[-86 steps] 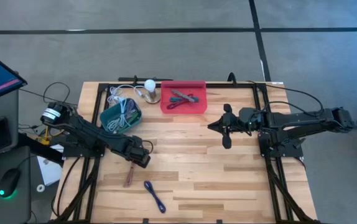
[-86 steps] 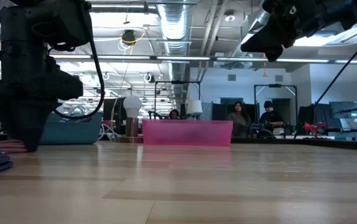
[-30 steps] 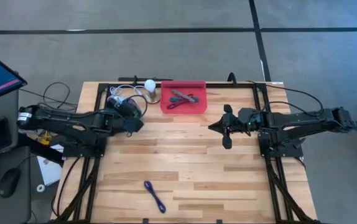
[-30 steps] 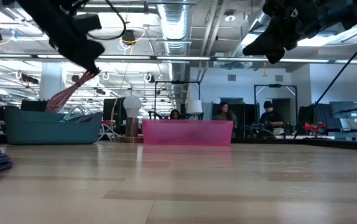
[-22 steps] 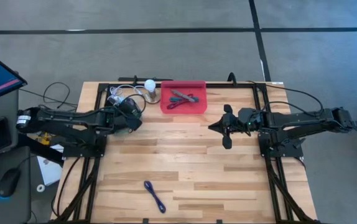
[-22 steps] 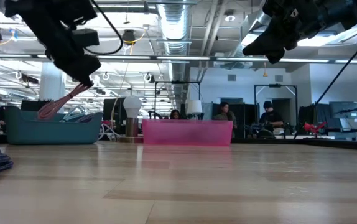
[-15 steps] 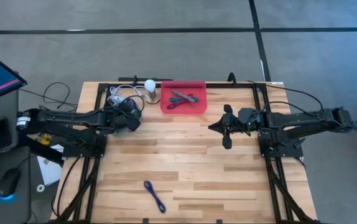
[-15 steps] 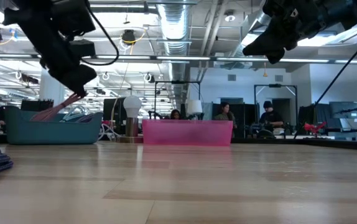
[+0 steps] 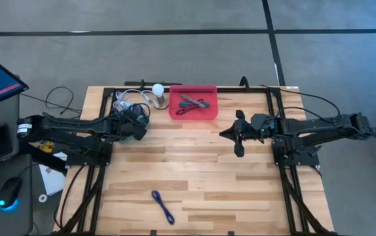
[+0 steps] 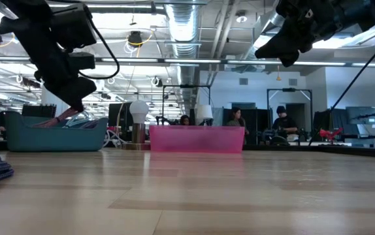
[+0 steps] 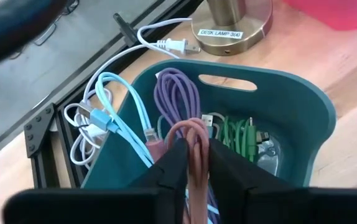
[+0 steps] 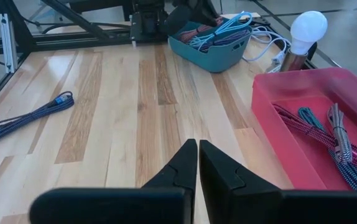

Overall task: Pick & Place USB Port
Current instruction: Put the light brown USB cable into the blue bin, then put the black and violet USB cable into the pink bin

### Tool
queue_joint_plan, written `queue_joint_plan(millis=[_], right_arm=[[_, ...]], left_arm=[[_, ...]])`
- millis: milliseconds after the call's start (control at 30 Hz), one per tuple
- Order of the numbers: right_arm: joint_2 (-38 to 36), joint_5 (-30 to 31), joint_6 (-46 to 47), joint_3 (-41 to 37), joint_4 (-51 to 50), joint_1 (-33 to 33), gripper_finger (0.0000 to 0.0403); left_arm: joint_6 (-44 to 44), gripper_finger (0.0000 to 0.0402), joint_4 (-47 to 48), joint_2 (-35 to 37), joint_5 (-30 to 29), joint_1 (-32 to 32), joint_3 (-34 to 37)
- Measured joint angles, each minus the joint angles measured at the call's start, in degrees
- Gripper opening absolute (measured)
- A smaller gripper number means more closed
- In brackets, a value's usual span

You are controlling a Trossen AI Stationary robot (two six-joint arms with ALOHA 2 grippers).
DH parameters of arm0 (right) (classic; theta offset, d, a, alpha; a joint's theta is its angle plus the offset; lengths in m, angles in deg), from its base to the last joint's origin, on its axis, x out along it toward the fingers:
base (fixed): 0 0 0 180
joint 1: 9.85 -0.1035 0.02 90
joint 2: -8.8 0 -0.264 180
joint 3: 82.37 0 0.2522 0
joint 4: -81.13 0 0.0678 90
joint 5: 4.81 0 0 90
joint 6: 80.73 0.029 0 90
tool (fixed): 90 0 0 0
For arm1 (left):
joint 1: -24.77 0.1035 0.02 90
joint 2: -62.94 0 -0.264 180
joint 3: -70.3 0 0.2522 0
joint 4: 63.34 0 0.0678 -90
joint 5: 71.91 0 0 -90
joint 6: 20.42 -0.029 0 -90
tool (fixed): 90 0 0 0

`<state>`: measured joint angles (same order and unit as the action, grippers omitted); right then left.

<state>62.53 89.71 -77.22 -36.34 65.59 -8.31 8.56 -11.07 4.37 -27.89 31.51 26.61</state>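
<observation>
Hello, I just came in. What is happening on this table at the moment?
The left gripper is over the teal bin at the back left of the table, shut on a pink cable and holding it among the other cables in the bin. The right gripper waits in the air over the right part of the table, fingers closed and empty. A red tray beside the bin holds a few cables, and a blue cable lies on the wood near the front edge.
</observation>
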Motion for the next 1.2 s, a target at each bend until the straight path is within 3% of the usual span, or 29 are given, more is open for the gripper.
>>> queue_joint_plan(millis=[300,467,600,900,1033,1200], right_arm=[[0.0,0.0,0.0,0.0,0.0,0.0,0.0010],[0.0,0.0,0.0,0.0,0.0,0.0,0.0010],[0.0,0.0,0.0,0.0,0.0,0.0,0.0010],[0.0,0.0,0.0,0.0,0.0,0.0,0.0010],[0.0,0.0,0.0,0.0,0.0,0.0,0.0010],[0.0,0.0,0.0,0.0,0.0,0.0,0.0010]], left_arm=[[-0.1,0.0136,-0.4,0.0,0.4,0.0,0.0],[-0.2,0.0150,-2.8,0.0,0.7,-0.1,0.0],[-3.9,0.0143,-8.0,0.0,5.5,-0.9,0.0],[-14.2,0.0105,-26.7,0.0,28.1,-6.4,0.0],[-14.2,0.0086,-35.7,0.0,32.6,-10.4,0.0],[-14.2,0.0070,-43.2,0.0,33.5,-14.2,-0.1]])
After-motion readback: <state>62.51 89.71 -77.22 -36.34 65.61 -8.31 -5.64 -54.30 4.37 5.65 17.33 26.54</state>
